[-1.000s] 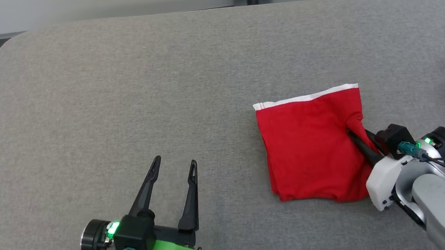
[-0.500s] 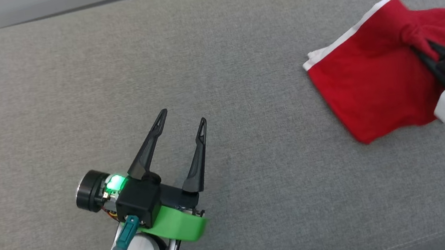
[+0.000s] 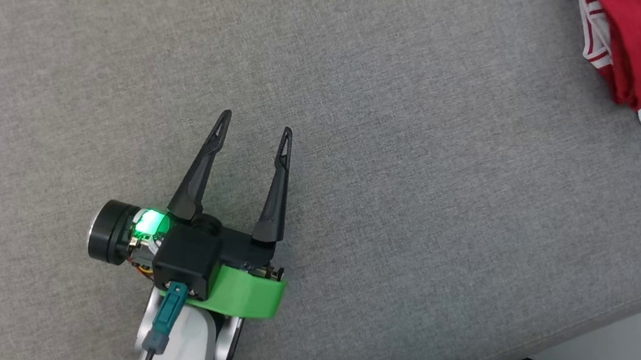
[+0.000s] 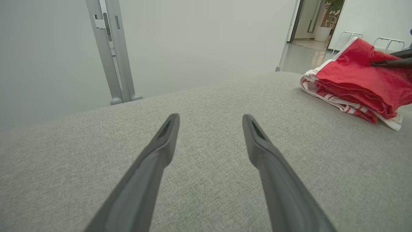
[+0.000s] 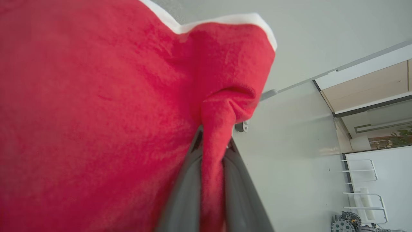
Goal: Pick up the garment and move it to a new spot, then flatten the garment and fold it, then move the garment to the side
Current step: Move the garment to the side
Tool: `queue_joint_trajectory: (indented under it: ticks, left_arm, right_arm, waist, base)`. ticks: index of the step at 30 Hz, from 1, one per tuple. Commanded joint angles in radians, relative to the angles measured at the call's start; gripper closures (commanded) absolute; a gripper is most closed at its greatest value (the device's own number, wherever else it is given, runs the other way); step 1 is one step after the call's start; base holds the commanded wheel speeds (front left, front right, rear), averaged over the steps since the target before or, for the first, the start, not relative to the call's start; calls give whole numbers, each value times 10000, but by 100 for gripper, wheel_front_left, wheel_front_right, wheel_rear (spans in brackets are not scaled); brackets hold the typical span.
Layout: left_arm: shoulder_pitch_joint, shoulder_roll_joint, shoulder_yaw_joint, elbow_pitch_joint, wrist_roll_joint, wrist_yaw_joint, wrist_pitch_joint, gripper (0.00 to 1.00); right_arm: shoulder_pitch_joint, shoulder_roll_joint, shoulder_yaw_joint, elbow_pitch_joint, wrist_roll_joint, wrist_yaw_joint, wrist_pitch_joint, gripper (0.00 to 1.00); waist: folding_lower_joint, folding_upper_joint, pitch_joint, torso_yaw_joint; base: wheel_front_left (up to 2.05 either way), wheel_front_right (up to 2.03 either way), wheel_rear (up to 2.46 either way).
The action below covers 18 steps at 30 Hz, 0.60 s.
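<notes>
Right gripper (image 5: 215, 141) pinches red garment (image 5: 96, 112) w/ fabric bunched — left gripper (image 3: 255, 123) spread wide over grey pad (image 3: 454, 218).

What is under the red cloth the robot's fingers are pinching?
A pile of red clothes with white stripes, lying on the grey cushion. Only the pile's front edge shows; the red cloth covers the rest, so how many pieces it holds cannot be told.

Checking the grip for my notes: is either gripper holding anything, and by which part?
The right gripper pinches the red garment by a bunched fold near its white-trimmed edge; the open left gripper holds nothing.
</notes>
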Motion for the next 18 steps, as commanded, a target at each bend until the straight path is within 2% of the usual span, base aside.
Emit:
queue_joint_trajectory:
  ticks: [1, 7, 8, 9, 18]
  left_arm:
    - [-215, 94, -7, -45, 22, -64, 3, 0]
    - [-263, -10, 247, 36, -319, -50, 3, 0]
    - [-286, -47, 250, 43, -360, -53, 3, 0]
    - [-298, -69, 258, 53, -386, -55, 3, 0]
    - [57, -192, 407, 153, -511, -65, 3, 0]
  right_arm:
    - [-143, 54, -214, 160, -125, -25, -74, 100]
    - [-281, 335, -850, 649, -596, -25, -80, 100]
    - [-291, 383, -959, 708, -668, -25, -101, 70]
    - [-266, 444, -1043, 779, -692, -25, -83, 0]
    - [-261, 868, -1658, 836, -1225, -25, -275, 0]
  waist:
    - [-1, 0, 651, 13]
    - [-1, 0, 743, 304]
    - [-1, 0, 718, 352]
    - [-1, 0, 684, 385]
    - [-1, 0, -210, 512]
  base:
    - [0, 0, 0]
    - [0, 0, 0]
    - [0, 0, 0]
    - [0, 0, 0]
    - [0, 0, 0]
